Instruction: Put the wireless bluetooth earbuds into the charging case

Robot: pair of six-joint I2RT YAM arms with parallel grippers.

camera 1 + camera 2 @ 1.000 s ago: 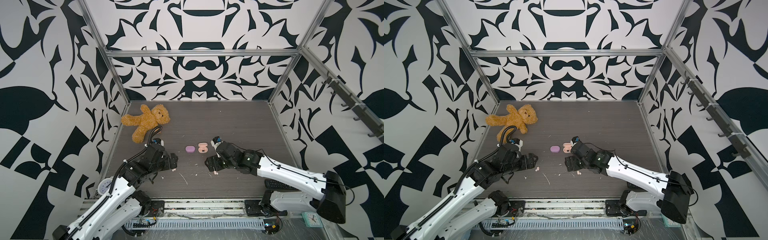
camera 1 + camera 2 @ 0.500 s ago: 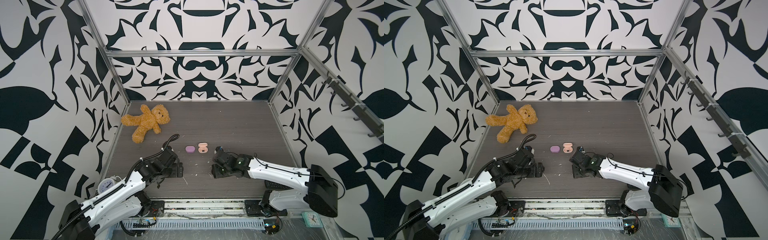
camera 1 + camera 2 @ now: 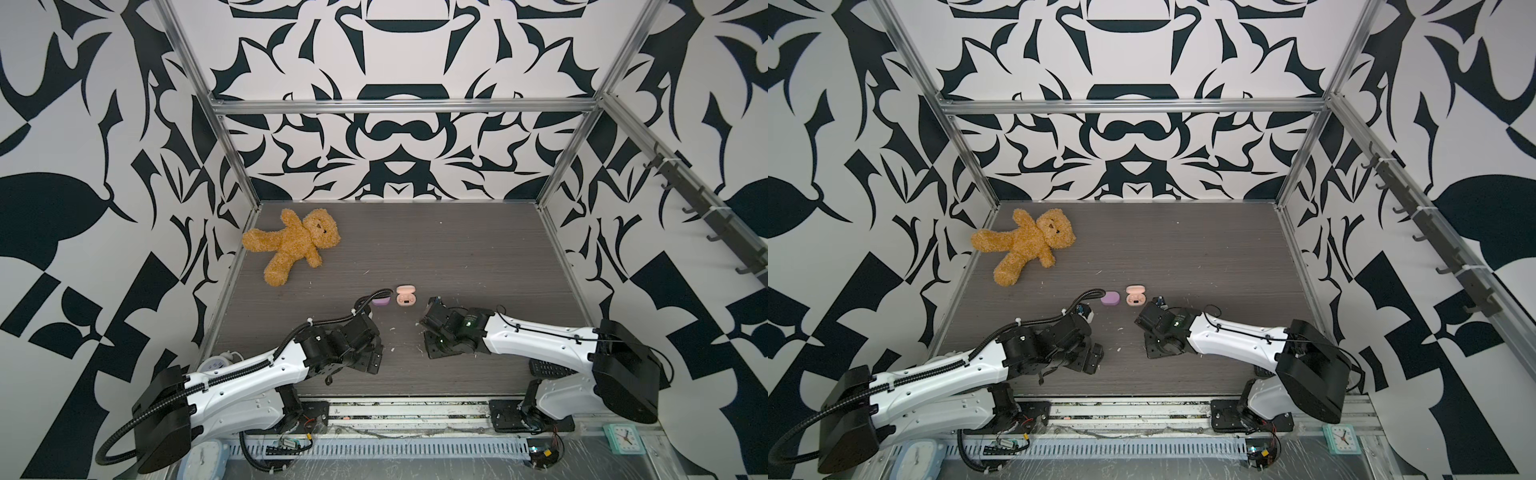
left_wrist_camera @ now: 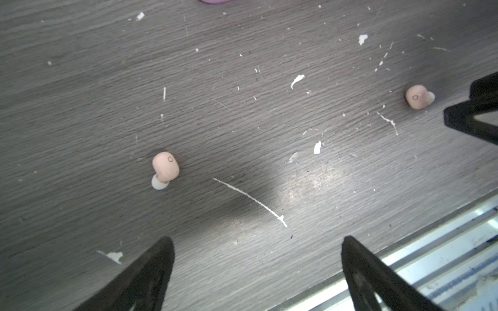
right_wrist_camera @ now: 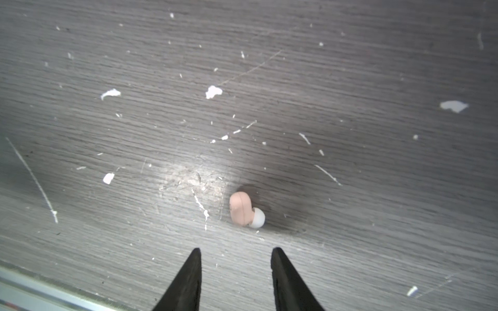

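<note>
1. The right gripper (image 5: 235,249) hangs low over the grey table (image 5: 350,80), its two black fingers a narrow gap apart with nothing between them.
2. The second peach earbud (image 5: 244,211) lies on the table just ahead of that gap, a little towards one fingertip. It is clear of both fingers and touches neither. Its white tip (image 5: 257,218) rests on the wood.
3. The left gripper (image 4: 257,238) is released, its fingers spread wide and empty above the table.
4. The first peach earbud (image 4: 165,169) lies on the table ahead of the left gripper. It is nearer one fingertip than the other and well short of both.
5. In the left wrist view the second peach earbud (image 4: 419,96) shows well apart from the first, just beside a black finger (image 4: 474,113) of the right gripper.
6. In both top views the peach case (image 3: 406,295) (image 3: 1136,296) sits open near the middle of the table, beyond both grippers. Both of its sockets look unfilled, though they are too small to be sure.
7. The lilac case (image 3: 381,300) (image 3: 1111,298) sits just beside the peach case on its left and appears closed. Only a sliver of it shows at the edge of the left wrist view.
8. White scraps (image 5: 214,92) are scattered over the wood around both earbuds.
9. A teddy bear (image 3: 293,245) lies at the far left of the table, well apart from the cases and both arms.
</note>
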